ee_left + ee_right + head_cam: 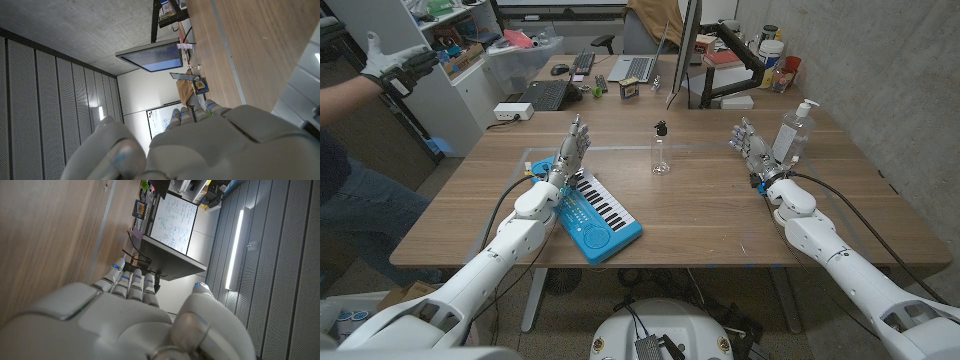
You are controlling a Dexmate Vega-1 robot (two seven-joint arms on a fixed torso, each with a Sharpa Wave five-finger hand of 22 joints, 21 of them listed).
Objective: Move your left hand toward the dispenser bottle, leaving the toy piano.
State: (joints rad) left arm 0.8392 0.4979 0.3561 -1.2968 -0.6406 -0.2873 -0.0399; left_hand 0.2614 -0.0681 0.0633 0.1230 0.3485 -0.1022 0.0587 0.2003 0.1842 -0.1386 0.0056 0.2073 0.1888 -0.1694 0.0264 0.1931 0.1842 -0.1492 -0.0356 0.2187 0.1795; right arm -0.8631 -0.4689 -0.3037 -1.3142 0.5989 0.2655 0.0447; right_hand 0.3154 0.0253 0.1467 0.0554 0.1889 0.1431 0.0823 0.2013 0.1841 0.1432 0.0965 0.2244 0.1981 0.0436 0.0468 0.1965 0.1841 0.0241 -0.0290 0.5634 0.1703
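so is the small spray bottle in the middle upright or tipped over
Upright. In the head view the small bottle stands on its base on the table, black cap on top, with neither hand touching it.

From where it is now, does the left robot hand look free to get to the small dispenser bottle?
Probably yes: the left robot hand is open above the toy piano, with bare table between it and the dispenser bottle.

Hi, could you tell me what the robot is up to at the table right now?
Neither hand is holding anything. The left hand is raised, fingers apart, above the far end of the blue toy piano. A small clear dispenser bottle stands mid-table to its right, untouched. The right hand waits open beside a larger pump bottle. A person's gloved hand shows at the picture's left edge.
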